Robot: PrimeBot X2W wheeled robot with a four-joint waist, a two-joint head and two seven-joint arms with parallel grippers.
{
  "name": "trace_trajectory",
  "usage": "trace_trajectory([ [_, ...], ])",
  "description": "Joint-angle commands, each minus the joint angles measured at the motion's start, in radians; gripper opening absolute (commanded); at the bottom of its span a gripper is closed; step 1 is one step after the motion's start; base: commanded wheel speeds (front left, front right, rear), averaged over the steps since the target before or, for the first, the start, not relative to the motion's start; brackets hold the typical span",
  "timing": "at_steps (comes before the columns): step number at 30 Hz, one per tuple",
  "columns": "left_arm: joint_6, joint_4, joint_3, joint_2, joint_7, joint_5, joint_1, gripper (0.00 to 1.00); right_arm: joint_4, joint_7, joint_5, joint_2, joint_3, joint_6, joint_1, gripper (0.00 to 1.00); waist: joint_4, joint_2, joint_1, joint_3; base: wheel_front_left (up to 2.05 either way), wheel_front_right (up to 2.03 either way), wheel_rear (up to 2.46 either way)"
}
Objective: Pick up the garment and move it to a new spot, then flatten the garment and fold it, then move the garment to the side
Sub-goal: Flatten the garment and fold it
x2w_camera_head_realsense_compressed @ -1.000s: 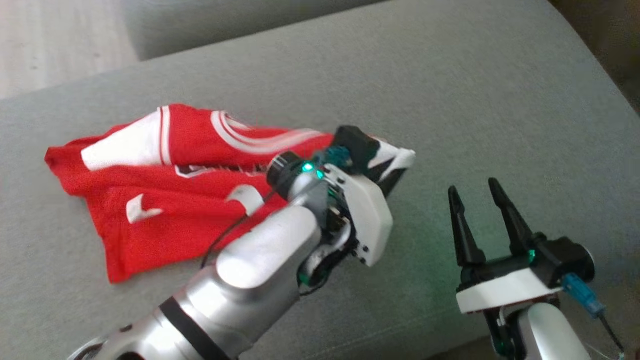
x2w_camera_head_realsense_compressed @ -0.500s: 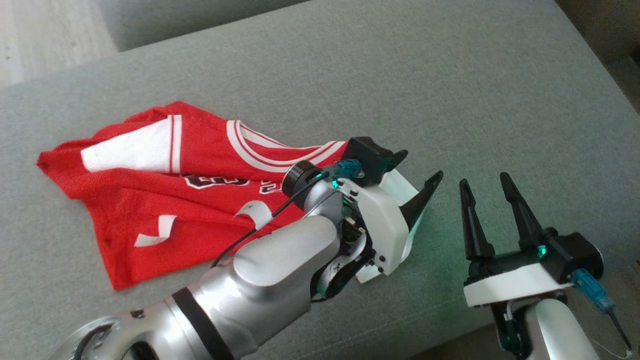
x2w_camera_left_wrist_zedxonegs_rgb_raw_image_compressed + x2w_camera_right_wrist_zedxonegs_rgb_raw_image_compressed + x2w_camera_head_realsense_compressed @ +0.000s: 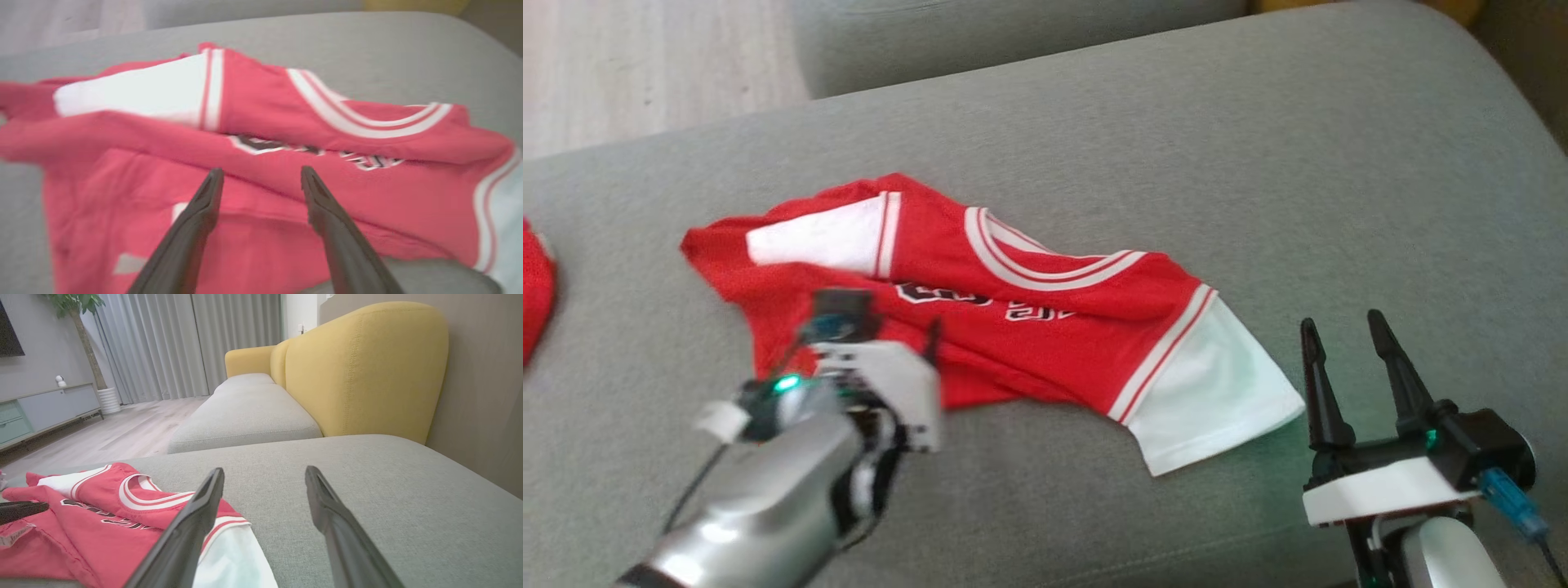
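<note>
Left wrist view: left gripper (image 3: 261, 173) fingers spread apart, gripping nothing, above the red-and-white garment (image 3: 286, 122) lying on the grey cushion (image 3: 388, 41).

Right wrist view: right gripper (image 3: 264, 473) fingers spread apart, empty, over the cushion's bare right part.

Head view: garment crumpled across the cushion's middle, white sleeve (image 3: 1217, 384) toward the cushion's near edge.

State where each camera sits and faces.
Head view: high, looking down at the red jersey on the grey sofa seat; left forearm, right gripper show.
Left wrist view: close above the jersey, along the open left gripper.
Right wrist view: low over the seat, facing the yellow backrest; own open fingers.
Shared: all see the jersey.
</note>
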Motion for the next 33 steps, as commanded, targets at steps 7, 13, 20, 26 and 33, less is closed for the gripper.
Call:
trace_trajectory([
  [7,0.087,0.030,0.108,0.120,0.045,-0.046,-0.042,1.00,-0.040,-0.011,-0.012,-0.005,0.033,0.008,-0.019,1.00,0.046,0.0000,0.0000,0.043,0.00,0.00,0.00],
  [13,0.094,0.089,0.102,0.147,0.085,-0.035,-0.087,1.00,-0.040,-0.011,-0.022,-0.005,0.040,0.008,-0.032,1.00,0.045,0.0000,0.0000,0.070,0.00,0.00,0.00],
  [20,0.063,0.151,0.116,0.141,0.090,-0.046,-0.126,1.00,-0.041,-0.011,-0.032,-0.005,0.037,0.008,-0.034,1.00,0.041,0.0000,0.0000,0.095,0.00,0.00,0.00],
  [26,0.012,0.191,0.125,0.108,0.085,-0.070,-0.131,1.00,-0.036,-0.011,-0.035,-0.005,0.036,0.008,-0.041,1.00,0.038,0.0000,0.0000,0.095,0.00,0.00,0.00],
  [33,-0.022,0.211,0.114,0.084,0.090,-0.073,-0.137,0.45,-0.033,-0.011,-0.037,-0.005,0.037,0.008,-0.036,1.00,0.045,0.0000,0.0000,0.088,0.00,0.00,0.00],
])
